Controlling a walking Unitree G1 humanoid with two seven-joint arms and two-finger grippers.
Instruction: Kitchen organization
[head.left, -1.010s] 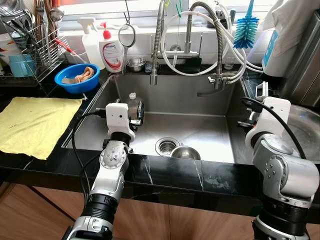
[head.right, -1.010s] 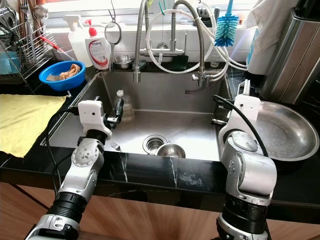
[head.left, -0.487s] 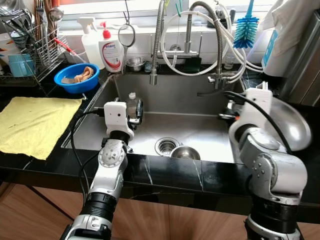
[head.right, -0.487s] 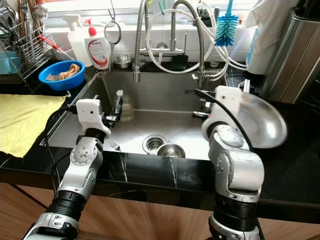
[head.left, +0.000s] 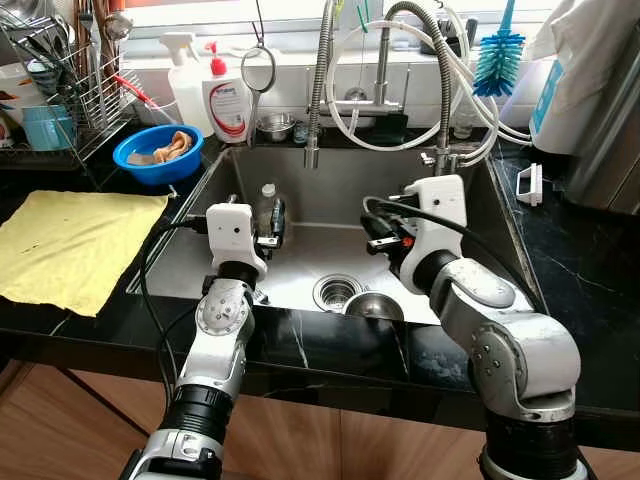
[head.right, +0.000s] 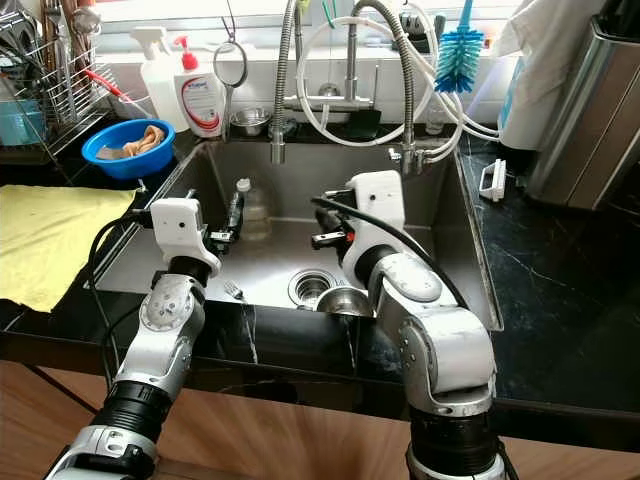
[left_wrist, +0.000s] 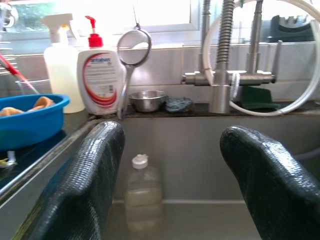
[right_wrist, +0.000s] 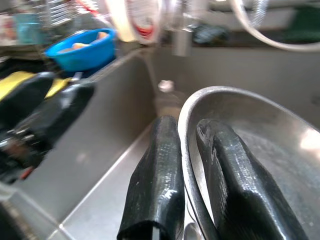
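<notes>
Shiny steel pan, rim pinched between right gripper fingers over sink; left gripper spread, empty.

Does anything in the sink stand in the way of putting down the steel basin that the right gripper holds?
Probably: a small steel bowl sits beside the drain, below the right gripper, which pinches the rim of the basin.

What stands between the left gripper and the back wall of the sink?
A clear plastic bottle with a white cap, seen in the left wrist view between the open fingers of the left gripper.
</notes>
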